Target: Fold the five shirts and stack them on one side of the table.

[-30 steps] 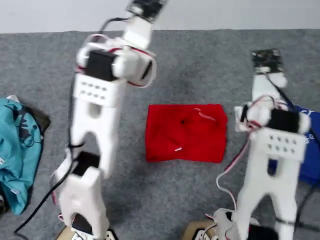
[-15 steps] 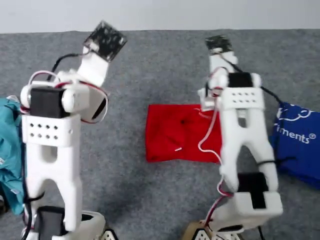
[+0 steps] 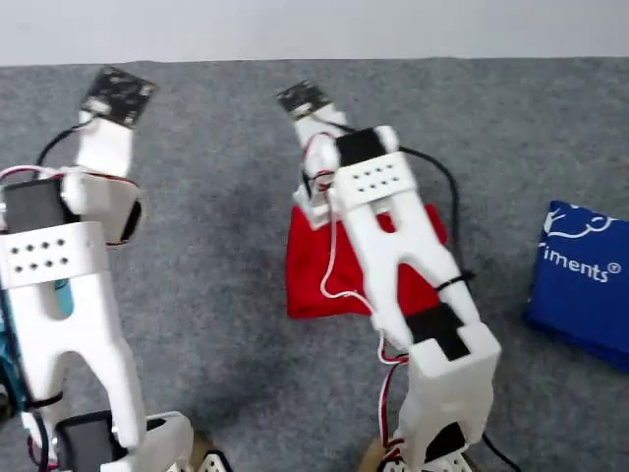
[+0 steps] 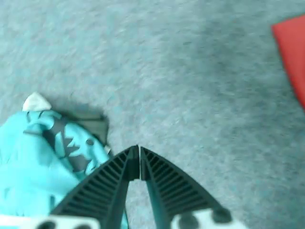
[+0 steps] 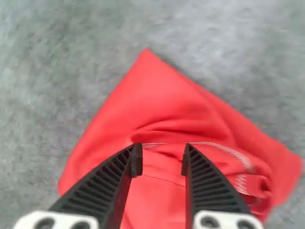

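Grey felt (image 3: 216,246) is covering the table, and the red shirt (image 3: 307,265) is lying folded into a rough rectangle near the middle of it. The right arm (image 3: 393,236) is stretching straight across this red shirt, hiding a good part of it from above. The right gripper (image 5: 162,158) is hanging over the red shirt (image 5: 157,105) with its two black ribbed fingers (image 5: 136,162) standing a little apart, nothing between them. The tips are not touching the cloth. A thin white seam is running across the red fabric just past the fingertips.

The left arm (image 3: 49,256) is standing well apart from the red shirt, out on its own side. The left gripper (image 4: 139,155) is hovering over bare felt with its fingers pressed together at the tips, gripping nothing. One corner of the red shirt (image 4: 293,47) is showing off to its side. On the side away from the red shirt a teal shirt (image 4: 28,162) with dark markings is lying crumpled, and a dark grey cloth (image 4: 95,129) is poking out from beneath it.

On the right arm's side, well apart from the red shirt, a blue shirt (image 3: 585,280) with white print is sitting folded at the table's edge.
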`<state>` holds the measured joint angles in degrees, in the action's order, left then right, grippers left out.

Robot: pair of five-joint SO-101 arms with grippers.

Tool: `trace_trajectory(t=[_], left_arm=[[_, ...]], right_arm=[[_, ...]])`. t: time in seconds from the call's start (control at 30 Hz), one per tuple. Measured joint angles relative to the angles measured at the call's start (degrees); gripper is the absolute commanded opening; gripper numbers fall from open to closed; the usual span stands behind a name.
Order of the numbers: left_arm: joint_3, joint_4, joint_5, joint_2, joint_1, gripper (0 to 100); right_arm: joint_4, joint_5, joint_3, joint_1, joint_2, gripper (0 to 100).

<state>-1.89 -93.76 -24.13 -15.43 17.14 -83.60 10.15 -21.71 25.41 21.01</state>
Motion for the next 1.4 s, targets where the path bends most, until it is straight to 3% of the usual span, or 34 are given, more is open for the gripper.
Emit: trace_trajectory(t=[0.37, 0.53, 1.0, 1.27, 1.4], left_arm=[[3.4, 0.3, -2.7, -0.3, 4.0, 1], [3.4, 0.4, -2.9, -0.3, 4.0, 1], [3.4, 0.4, -3.0, -0.3, 4.0, 1], [3.4, 0.4, -3.0, -0.3, 4.0, 1], [3.4, 0.4, -3.0, -0.3, 4.0, 1]], right_arm=[[-4.6, 0.0, 0.0, 2.5, 8.4, 14.8], [-5.3, 0.0, 0.0, 2.5, 9.0, 0.4], [-16.2, 0.0, 0.0, -7.0, 4.9, 1.0], [-16.8, 0.0, 0.0, -14.9, 2.0, 2.0], [-16.8, 0.0, 0.0, -17.7, 2.0, 12.9]])
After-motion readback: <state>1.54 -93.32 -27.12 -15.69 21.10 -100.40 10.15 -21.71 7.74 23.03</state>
